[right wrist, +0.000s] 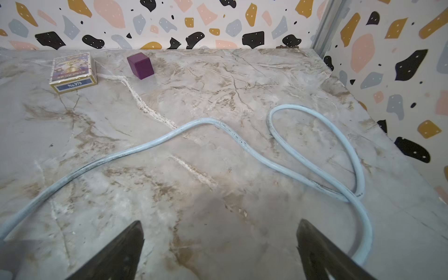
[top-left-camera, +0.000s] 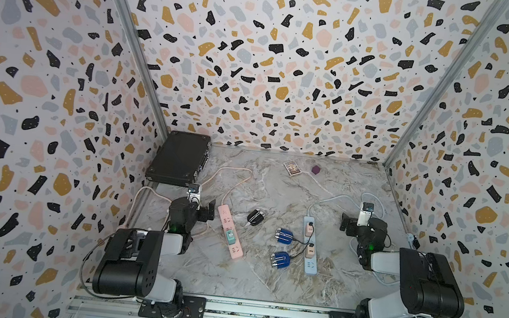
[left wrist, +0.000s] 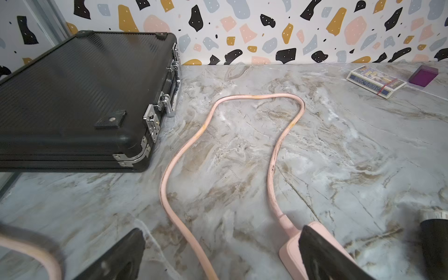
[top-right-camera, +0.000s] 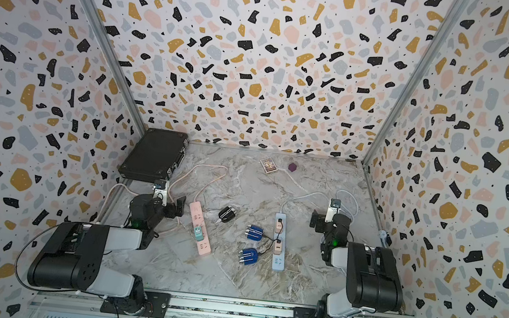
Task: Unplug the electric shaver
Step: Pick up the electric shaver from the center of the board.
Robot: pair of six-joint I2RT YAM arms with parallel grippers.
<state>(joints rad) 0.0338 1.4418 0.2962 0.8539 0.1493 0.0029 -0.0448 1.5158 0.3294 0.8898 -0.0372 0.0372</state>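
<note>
Mid-table, just beside the blue power strip (top-left-camera: 310, 267), lie two blue electric shavers: the far blue shaver (top-left-camera: 283, 235) and the near blue shaver (top-left-camera: 281, 259). Thin black cords run from them toward two beige adapters (top-left-camera: 310, 251) seated in that strip. Which cord ends at which adapter is too small to tell.

A black shaver (top-left-camera: 254, 217) lies loose between this strip and the pink power strip (top-left-camera: 225, 225), which carries a teal plug (top-left-camera: 230, 237). Objects sit between the blue shavers and each arm.

The left gripper (left wrist: 218, 242) hovers low at the far end of the pink power strip, jaws spread wide and holding nothing, the pink cable (left wrist: 286, 135) looping ahead of it. The right gripper (right wrist: 218, 242) is spread just as wide and empty, over the pale blue cable (right wrist: 169, 135) beyond the blue strip.

Out at the back wall sit a card box (right wrist: 72, 72) and a purple cube (right wrist: 140, 65), with a black case (left wrist: 80, 97) in the far left corner.

Neither wrist camera catches the blue shavers. A dark, chrome-rimmed shape (left wrist: 434, 242) is cut off at the edge of the left wrist view.
</note>
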